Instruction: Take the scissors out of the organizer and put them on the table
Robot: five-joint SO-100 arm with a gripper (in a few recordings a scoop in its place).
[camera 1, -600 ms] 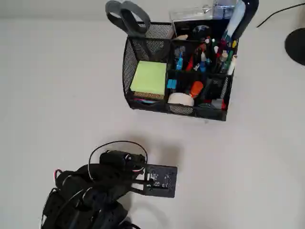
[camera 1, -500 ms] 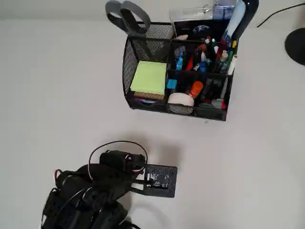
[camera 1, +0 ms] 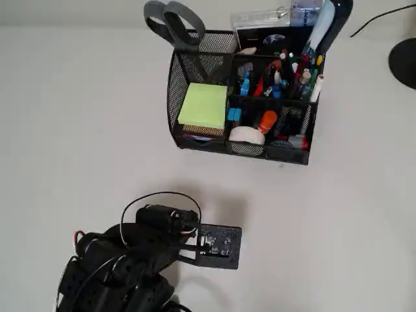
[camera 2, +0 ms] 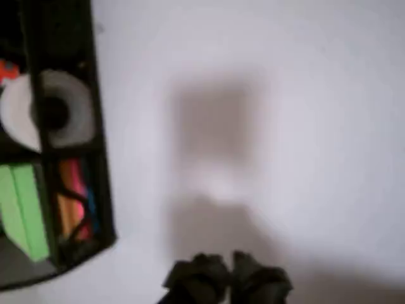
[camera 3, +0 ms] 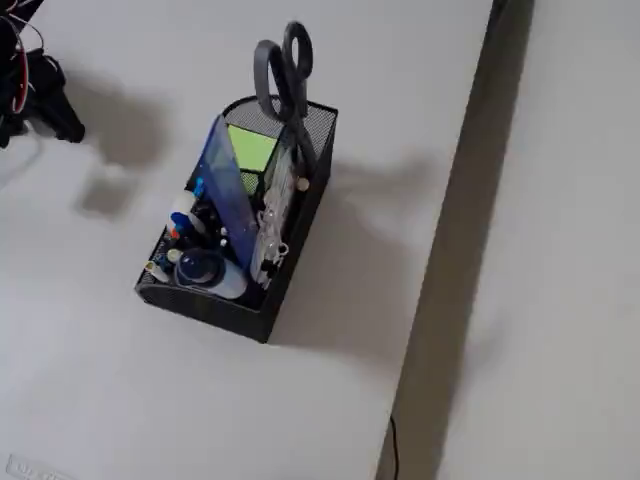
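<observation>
The scissors stand blades-down in the back left corner of the organizer, their grey loop handles sticking up above the black mesh rim. A yellow-green sticky pad and a white tape roll sit in the front compartments. My gripper hovers over the off-white table, well in front of the organizer and apart from it; its dark fingertips meet with nothing between them. In the fixed view the gripper is at the far left, away from the organizer.
Pens, markers and a blue ruler fill the organizer's right side. A dark round base and a thin cable lie at the overhead view's right edge. The table's edge drops off beyond the organizer.
</observation>
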